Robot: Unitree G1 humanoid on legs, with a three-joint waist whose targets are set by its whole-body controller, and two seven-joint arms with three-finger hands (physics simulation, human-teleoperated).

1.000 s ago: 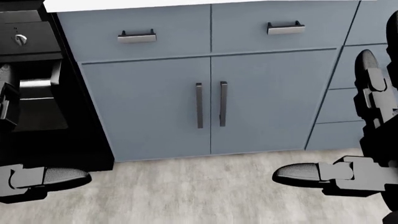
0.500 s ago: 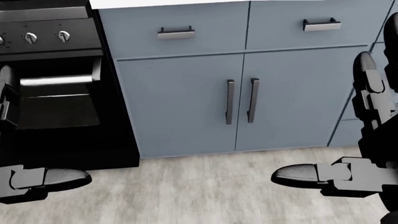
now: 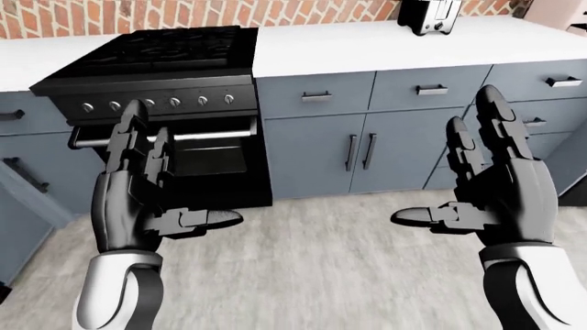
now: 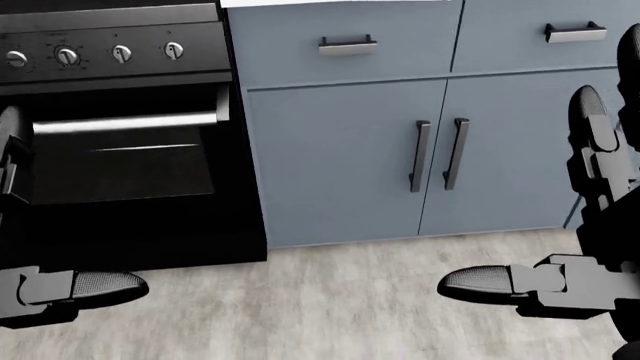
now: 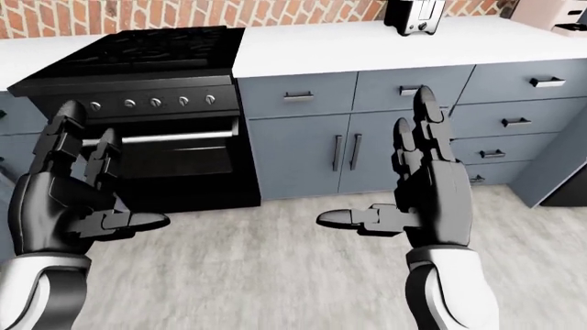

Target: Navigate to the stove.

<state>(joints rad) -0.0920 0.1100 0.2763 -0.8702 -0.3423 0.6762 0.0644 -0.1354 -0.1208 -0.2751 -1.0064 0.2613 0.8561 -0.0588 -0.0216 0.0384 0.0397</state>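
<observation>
Holding left hand (image 3: 137,199) and right hand (image 3: 500,189) raised, palms inward, fingers extended, thumbs pointing inward, gripping nothing. Facing black stove (image 3: 170,110), upper left in left-eye view.

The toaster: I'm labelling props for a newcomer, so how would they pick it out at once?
Find the black stove under the red brick wall, then follow the white countertop rightwards in the left-eye view. The chrome-and-black toaster stands on it against the wall, the only appliance on that stretch.

no readable text, labels, brands or numbers; stove (image 3: 170,82) knobs unmarked.
</observation>
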